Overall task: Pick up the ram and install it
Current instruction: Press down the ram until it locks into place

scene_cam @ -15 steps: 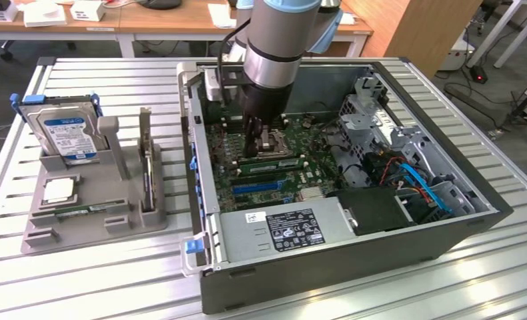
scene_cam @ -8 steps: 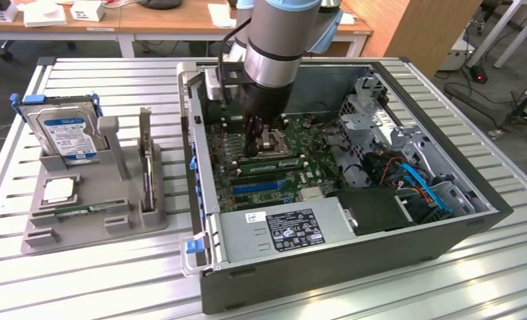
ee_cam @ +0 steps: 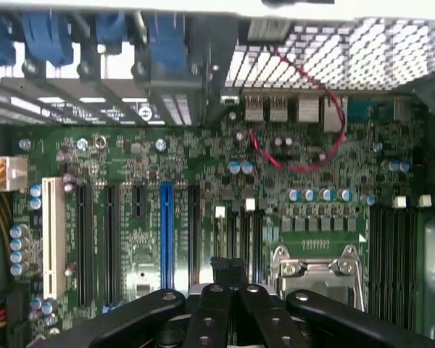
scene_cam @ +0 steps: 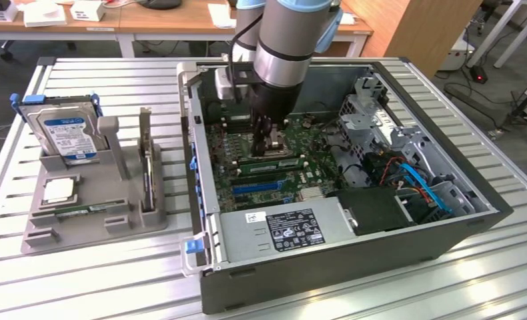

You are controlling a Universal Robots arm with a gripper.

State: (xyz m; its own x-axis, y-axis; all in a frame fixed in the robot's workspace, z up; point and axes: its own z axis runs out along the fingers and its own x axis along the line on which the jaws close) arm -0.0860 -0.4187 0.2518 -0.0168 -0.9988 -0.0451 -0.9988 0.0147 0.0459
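Observation:
My gripper [scene_cam: 273,148] reaches down into the open computer case [scene_cam: 335,267], over the motherboard [ee_cam: 130,181]. Its black fingers [ee_cam: 216,308] are shut on nothing. In the wrist view nothing shows between the fingertips. They are lined up with the short slots with white clips [ee_cam: 235,232], between the blue slot [ee_cam: 166,232] and the silver processor socket [ee_cam: 319,264].
On the exterior view's left, a grey holder tray [scene_cam: 95,230] carries a hard drive [scene_cam: 66,132], a square processor chip [scene_cam: 59,191], an upright dark card [scene_cam: 145,157] and a thin greenish strip [scene_cam: 85,210] in its front groove. A power supply [scene_cam: 286,230] and drive cage [scene_cam: 379,120] crowd the case.

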